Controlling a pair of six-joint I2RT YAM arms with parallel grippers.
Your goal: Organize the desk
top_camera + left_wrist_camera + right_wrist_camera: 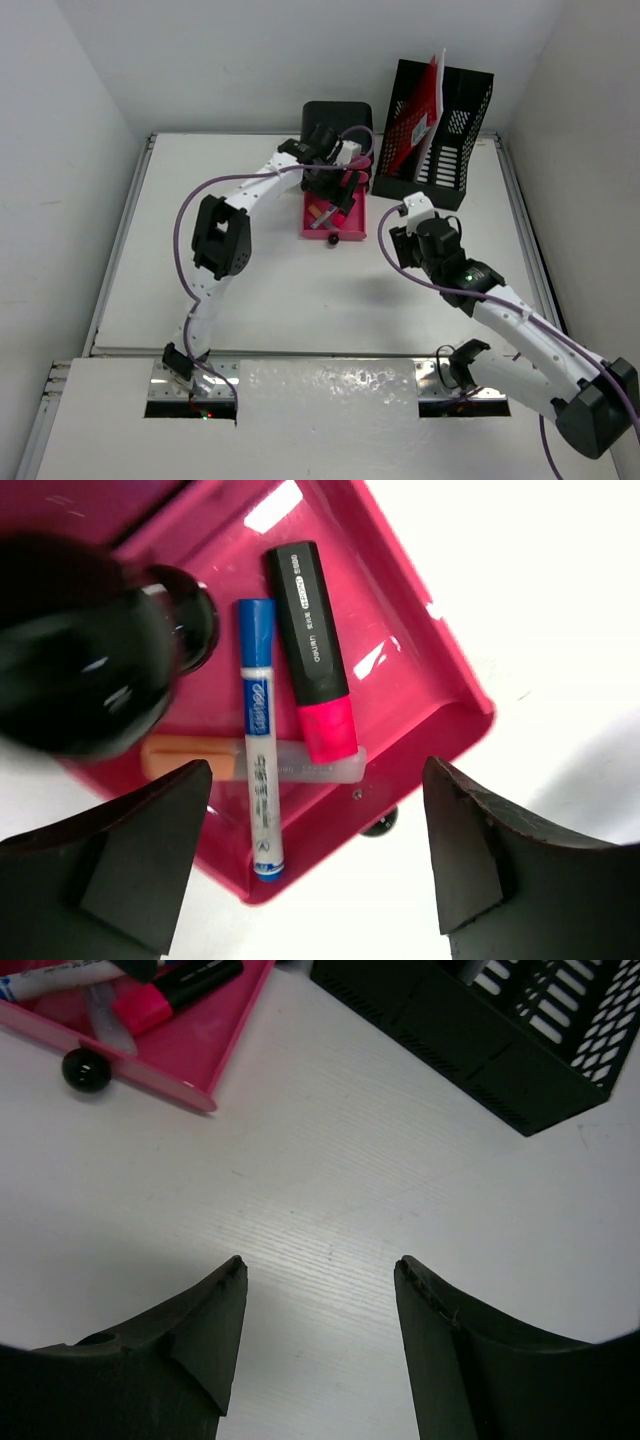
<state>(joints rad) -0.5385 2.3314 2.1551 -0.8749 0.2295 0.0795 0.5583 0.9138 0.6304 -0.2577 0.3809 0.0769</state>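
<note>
Three light, stiff, probably slick pens (258, 730) lie in the pink tray (420, 660) on the desk (330, 1160); pinch them mid-barrel. The left gripper (315, 770) and right gripper (320, 1265) both hang with jaws spread, empty.

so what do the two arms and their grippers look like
Both the left arm and right arm are white links with chunky black joints, each trailed by a purple cable. A small green light glows on the right arm's wrist. The left gripper and right gripper have plain black wedge-shaped fingers.
</note>
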